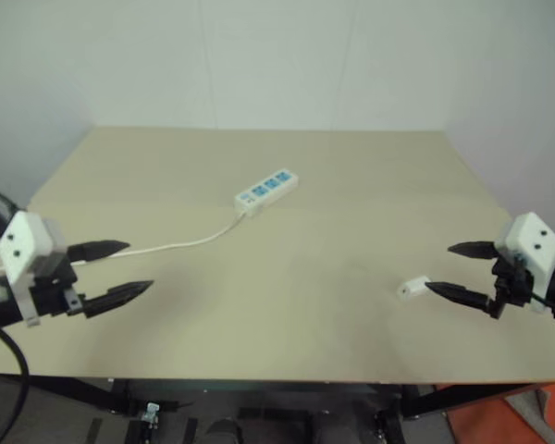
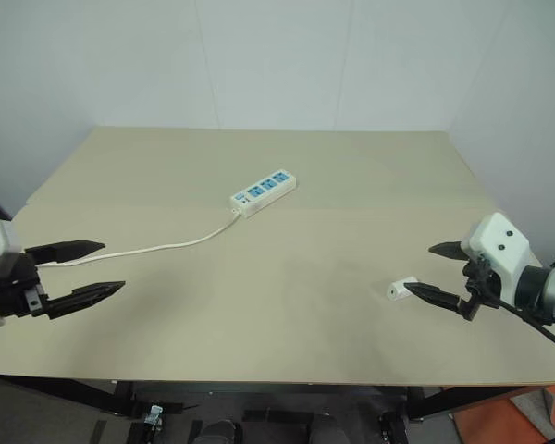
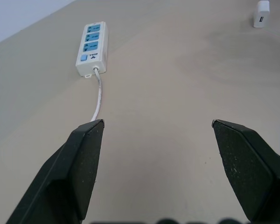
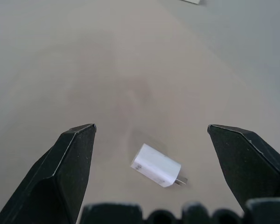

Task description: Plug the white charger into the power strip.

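Observation:
The white charger (image 1: 413, 287) lies flat on the tan table (image 1: 333, 185) toward the right front, its prongs visible in the right wrist view (image 4: 157, 165). My right gripper (image 1: 451, 269) hovers just right of it, open, with the charger between and below its fingertips, apart from them. The power strip (image 1: 266, 191) lies at mid-table with its blue socket faces up, and its thin white cord (image 1: 190, 242) runs toward the left. My left gripper (image 1: 129, 268) is open near the left front edge, empty, and the strip (image 3: 92, 48) lies well ahead of it.
Pale walls (image 1: 287, 55) rise behind the table's far edge. An orange object (image 1: 536, 421) sits on the floor below the front right corner. The table's front edge (image 1: 277, 377) runs just under both grippers.

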`<state>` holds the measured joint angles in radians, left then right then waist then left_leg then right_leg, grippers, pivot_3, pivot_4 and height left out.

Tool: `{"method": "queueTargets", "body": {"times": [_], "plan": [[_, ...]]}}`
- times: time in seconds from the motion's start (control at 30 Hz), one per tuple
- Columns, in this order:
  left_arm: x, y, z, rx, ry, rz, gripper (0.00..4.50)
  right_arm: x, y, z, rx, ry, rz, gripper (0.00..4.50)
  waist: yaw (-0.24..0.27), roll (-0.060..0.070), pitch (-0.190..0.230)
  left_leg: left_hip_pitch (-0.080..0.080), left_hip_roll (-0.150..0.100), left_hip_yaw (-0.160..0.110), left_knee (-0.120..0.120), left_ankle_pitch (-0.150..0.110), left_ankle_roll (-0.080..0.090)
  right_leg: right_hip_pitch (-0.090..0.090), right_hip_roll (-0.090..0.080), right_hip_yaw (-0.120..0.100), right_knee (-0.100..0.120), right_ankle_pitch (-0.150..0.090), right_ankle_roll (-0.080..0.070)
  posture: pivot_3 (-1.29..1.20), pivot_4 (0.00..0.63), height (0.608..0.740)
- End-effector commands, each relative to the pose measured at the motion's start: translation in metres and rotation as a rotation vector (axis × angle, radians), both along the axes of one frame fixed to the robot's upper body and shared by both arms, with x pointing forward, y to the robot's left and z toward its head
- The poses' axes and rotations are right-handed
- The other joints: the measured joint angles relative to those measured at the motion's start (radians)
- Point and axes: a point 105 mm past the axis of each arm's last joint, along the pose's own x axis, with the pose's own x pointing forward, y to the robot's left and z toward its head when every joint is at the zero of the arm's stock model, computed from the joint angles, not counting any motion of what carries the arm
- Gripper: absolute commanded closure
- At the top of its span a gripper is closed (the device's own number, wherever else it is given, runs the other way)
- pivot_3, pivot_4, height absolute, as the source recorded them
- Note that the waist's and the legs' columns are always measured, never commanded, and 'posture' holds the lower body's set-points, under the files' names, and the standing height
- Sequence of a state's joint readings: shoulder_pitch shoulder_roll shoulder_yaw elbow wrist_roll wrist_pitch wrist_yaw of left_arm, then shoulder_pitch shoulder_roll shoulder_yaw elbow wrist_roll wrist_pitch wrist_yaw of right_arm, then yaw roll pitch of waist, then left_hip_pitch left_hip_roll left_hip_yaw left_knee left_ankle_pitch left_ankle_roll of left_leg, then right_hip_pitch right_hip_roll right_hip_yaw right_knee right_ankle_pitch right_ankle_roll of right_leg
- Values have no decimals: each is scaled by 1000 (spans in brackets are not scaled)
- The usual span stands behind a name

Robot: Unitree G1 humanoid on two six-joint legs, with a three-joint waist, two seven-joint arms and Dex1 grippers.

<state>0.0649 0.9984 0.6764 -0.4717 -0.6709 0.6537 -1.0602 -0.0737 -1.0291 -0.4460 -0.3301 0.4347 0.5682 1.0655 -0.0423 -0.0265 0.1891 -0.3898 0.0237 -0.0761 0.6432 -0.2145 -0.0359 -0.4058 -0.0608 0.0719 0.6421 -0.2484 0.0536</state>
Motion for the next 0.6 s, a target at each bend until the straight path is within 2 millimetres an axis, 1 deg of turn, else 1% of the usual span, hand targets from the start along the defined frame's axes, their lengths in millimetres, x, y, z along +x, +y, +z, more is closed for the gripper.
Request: {"method": "queueTargets", "body": {"times": [0.03,0.27,0.33,0.47,0.53,0.6], "plan": [[3,-3,9,10,-47,-17,473,-2,3,13,-7,-53,9,0,0,0,0,0,0,0,0,0,0,0,0,0,0,0,0,0,150,740],[12,-4,6,-2,-59,-14,473,-2,5,15,-3,-61,11,0,0,0,0,0,0,0,0,0,0,0,0,0,0,0,0,0,150,740],[22,-5,5,-7,-82,2,473,-1,6,16,-3,-68,12,0,1,0,0,0,0,0,0,0,0,0,0,0,0,0,0,0,150,740],[77,-4,-10,-29,-98,169,473,1,9,19,1,-83,20,0,13,0,0,1,0,0,1,0,0,2,0,0,1,1,1,0,150,740],[108,-6,-25,-28,-54,233,473,4,12,21,3,-97,26,0,21,0,0,1,-1,0,1,0,0,3,0,0,0,1,1,0,150,740],[132,-11,-37,-39,3,262,473,6,15,24,6,-110,36,0,22,-1,-1,0,-1,-1,2,0,0,2,0,0,0,2,2,0,150,740]]}}
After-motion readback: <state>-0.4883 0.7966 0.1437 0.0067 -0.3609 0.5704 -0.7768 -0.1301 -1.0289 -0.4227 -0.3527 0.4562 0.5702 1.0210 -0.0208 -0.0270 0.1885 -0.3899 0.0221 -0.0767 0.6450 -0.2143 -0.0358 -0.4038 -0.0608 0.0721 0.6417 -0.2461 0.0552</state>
